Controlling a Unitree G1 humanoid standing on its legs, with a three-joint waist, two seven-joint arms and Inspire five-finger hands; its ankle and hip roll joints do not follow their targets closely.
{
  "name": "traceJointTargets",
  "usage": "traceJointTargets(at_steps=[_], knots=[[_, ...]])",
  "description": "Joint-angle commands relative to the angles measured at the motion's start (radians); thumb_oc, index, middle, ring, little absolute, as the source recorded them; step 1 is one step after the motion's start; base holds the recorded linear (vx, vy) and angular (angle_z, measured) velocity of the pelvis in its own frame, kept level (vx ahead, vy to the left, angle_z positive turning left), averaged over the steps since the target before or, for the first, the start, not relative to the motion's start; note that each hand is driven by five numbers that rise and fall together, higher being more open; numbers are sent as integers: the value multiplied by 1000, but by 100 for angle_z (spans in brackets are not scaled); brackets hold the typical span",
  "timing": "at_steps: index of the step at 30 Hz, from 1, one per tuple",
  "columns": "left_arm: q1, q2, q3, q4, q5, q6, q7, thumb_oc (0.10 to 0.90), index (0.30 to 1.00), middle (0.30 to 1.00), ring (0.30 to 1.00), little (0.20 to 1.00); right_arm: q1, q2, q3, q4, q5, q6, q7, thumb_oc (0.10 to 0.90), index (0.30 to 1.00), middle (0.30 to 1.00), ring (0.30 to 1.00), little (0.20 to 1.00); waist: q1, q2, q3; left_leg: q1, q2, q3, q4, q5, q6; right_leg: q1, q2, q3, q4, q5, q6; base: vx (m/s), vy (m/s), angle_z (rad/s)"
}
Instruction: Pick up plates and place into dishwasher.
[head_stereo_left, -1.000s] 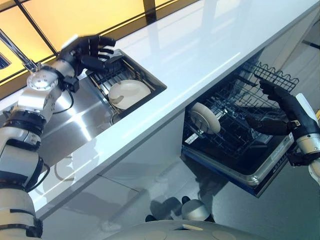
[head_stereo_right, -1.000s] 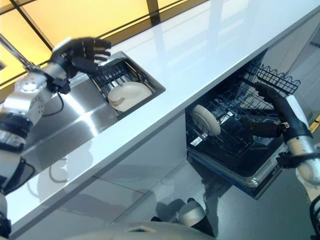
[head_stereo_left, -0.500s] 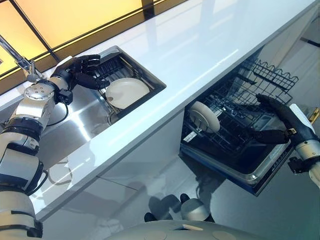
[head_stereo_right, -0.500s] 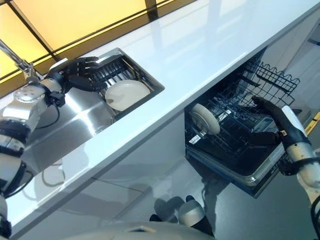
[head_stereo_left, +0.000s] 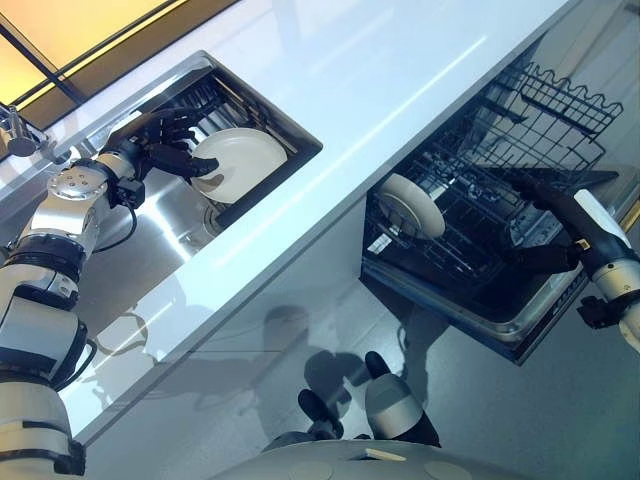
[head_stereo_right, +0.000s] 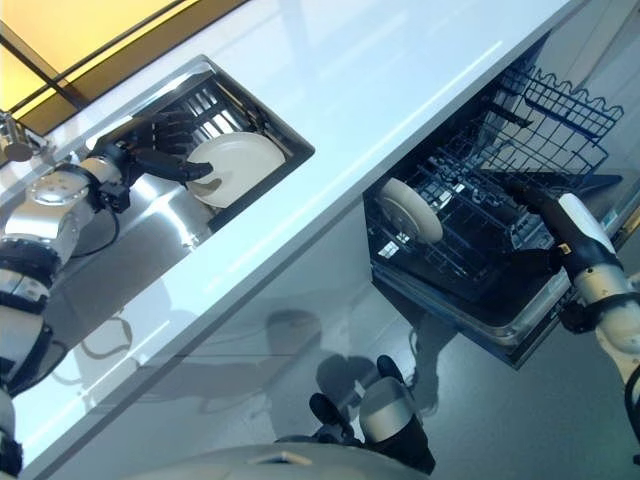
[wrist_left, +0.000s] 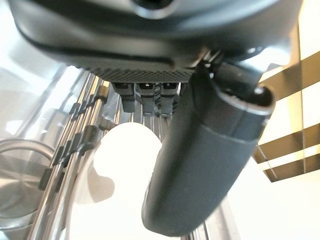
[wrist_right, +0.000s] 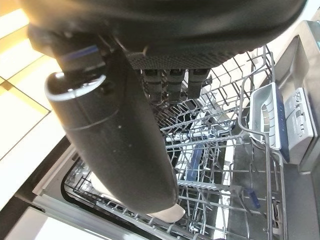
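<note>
Left hand (head_stereo_left: 160, 150) fingers spread at sink plate (head_stereo_left: 240, 160); right hand (head_stereo_left: 560, 205) fingers straight

I see a glossy white table (head_stereo_left: 400, 60), a brushed, shiny steel sink (head_stereo_left: 150, 240), smooth glazed-looking cream plates (head_stereo_left: 238, 160), dark coated-wire dishwasher racks (head_stereo_left: 520, 130), and a matt, finely textured black left hand (wrist_left: 200, 165).

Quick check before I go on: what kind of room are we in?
Most likely a kitchen: a steel sink set in a white counter, and an open dishwasher with a plate in its rack.
</note>
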Motion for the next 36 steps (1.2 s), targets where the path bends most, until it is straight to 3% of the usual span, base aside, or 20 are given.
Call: traceJointTargets(at_steps=[1, 15, 27, 29, 30, 31, 32, 36], knots=[[-146, 28, 81, 77, -60, -62, 51, 800, 900, 900, 900, 900, -96, -92, -80, -51, 1, -53, -52, 800, 900, 900, 900, 900, 14, 3, -62, 27, -45, 23, 35, -99, -17, -129, 56, 0, 87, -7, 69, 22, 21, -3], [-171, 54, 68, 140, -48, -21, 63, 800, 900, 900, 900, 900, -116, -134, -89, -33, -18, -66, -68, 800, 900, 900, 900, 900, -3, 7, -1, 0, -36, 46, 68, -105, -22, -155, 45, -12, 108, -20, 61, 12, 8, -3], [-186, 51, 22, 145, -98, 68, -43, 800, 900, 900, 900, 900, -122, -148, -99, -31, -21, -62, -70, 800, 900, 900, 900, 900, -7, 25, 0, 9, -39, 47, 80, -112, -19, -139, 43, -20, 116, -31, 55, 23, 20, -2], [-191, 48, 17, 138, -107, 82, -52, 687, 804, 804, 804, 787, -126, -147, -100, -24, -25, -63, -69, 800, 900, 900, 900, 900, -7, 29, -1, 13, -40, 47, 80, -113, -19, -135, 44, -20, 115, -33, 54, 35, 36, 0], [-191, 44, 13, 135, -117, 93, -66, 347, 512, 512, 512, 447, -130, -146, -99, -22, -30, -61, -67, 800, 900, 900, 900, 900, -7, 32, -3, 15, -41, 48, 82, -115, -18, -130, 44, -20, 114, -32, 54, 30, 19, -2], [-190, 43, 11, 132, -119, 95, -67, 347, 512, 512, 512, 447, -129, -145, -100, -23, -32, -59, -68, 800, 900, 900, 900, 900, -7, 32, -3, 16, -41, 48, 82, -115, -18, -128, 44, -21, 113, -32, 55, 49, 19, -2], [-189, 40, 8, 127, -124, 105, -73, 100, 300, 300, 300, 200, -125, -143, -103, -27, -35, -55, -65, 800, 900, 900, 900, 900, -7, 32, -8, 19, -42, 48, 83, -116, -18, -124, 43, -20, 112, -33, 56, 37, 10, -2], [-184, 35, 3, 116, -139, 117, -95, 100, 300, 300, 300, 200, -111, -137, -116, -30, -41, -54, -65, 800, 900, 900, 900, 900, -9, 35, -13, 25, -43, 50, 83, -120, -16, -117, 43, -21, 112, -35, 57, 8, 3, 0]])
